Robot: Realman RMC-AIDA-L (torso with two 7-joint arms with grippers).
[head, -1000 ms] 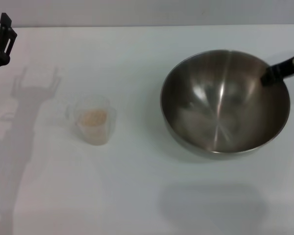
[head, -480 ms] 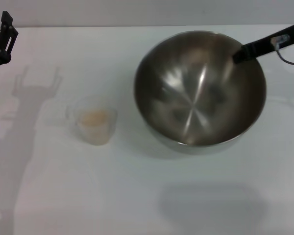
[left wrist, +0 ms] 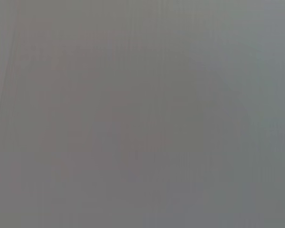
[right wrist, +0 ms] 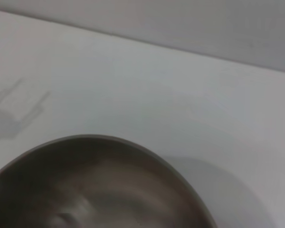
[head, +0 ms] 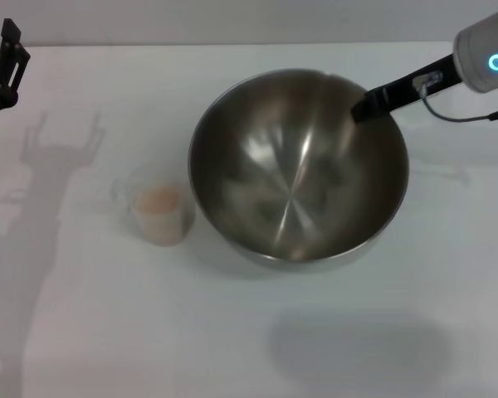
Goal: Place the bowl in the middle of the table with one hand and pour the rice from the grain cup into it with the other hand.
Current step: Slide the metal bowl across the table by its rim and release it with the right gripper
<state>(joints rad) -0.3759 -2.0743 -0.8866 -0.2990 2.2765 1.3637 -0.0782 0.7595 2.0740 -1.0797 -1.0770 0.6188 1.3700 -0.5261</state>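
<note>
The large steel bowl [head: 295, 170] is held tilted just above the middle of the white table [head: 249, 332]. My right gripper [head: 370, 105] reaches in from the upper right and is shut on the bowl's far right rim. The right wrist view shows the bowl's rim and inside [right wrist: 95, 194]. The small clear grain cup [head: 159, 212] stands on the table just left of the bowl, with the rice [head: 158, 199] inside it. My left gripper [head: 7, 60] hangs at the far left edge, raised, open and empty, well away from the cup.
The left wrist view shows only flat grey. The left arm's shadow [head: 50, 166] falls on the table left of the cup. The table's back edge [head: 232, 43] meets a grey wall.
My right gripper has carried the bowl leftward, from the right side of the table to the middle, close beside the cup. The left arm and the cup have not moved.
</note>
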